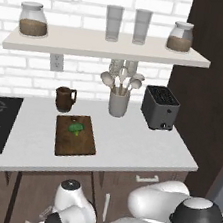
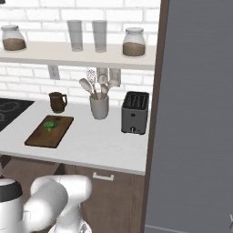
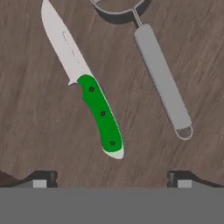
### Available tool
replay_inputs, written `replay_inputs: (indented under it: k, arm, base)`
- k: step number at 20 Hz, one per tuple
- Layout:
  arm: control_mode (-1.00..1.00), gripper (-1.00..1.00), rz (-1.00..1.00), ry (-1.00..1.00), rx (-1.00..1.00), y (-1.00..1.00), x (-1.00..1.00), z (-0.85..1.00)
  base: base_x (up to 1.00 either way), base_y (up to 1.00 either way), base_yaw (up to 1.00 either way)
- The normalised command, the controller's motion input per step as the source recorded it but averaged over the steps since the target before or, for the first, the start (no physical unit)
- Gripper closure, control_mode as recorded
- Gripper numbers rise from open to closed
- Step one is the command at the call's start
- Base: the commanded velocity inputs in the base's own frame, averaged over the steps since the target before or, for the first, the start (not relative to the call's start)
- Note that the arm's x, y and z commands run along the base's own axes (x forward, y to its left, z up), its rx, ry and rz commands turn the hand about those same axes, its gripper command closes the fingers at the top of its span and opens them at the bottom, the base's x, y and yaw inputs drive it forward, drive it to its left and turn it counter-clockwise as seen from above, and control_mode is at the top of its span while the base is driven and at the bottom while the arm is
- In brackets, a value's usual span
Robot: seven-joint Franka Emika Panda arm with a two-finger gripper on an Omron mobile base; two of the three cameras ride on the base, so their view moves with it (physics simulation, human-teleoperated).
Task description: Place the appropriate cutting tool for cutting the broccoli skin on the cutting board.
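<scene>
Lying on a dark wood-grain surface in the hand view, the green-handled knife (image 3: pixel 89 89) points its pale blade up and left, with the grey metal utensil (image 3: pixel 162 78) just beside it, apart. The gripper (image 3: pixel 112 178) hangs above with jaws spread wide, holding nothing. On the white counter (image 1: pixel 128 146), the cutting board (image 1: pixel 75 139) carries the broccoli floret (image 1: pixel 75 127) (near its far end), beside a brown mug (image 1: pixel 65 99), utensil crock (image 1: pixel 118 103) and toaster (image 1: pixel 160 107).
</scene>
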Motion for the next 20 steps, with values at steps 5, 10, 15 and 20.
replay_inputs:
  k: [5,10,15,20]
  arm:
    - [-1.0,-1.0,0.11,-0.03,-0.1,0.44,0.08,-0.36]
    - [-1.0,-1.0,0.05,0.0,-0.06,0.36,0.23,-0.16]
    - [-1.0,-1.0,0.08,0.0,0.0,0.0,0.0,-0.32]
    - [-1.0,-1.0,0.05,0.0,0.0,0.0,0.0,-0.48]
  base:
    - [0.0,0.0,0.0]
    - [0.0,0.0,0.0]
    - [0.0,0.0,0.0]
    - [0.0,0.0,0.0]
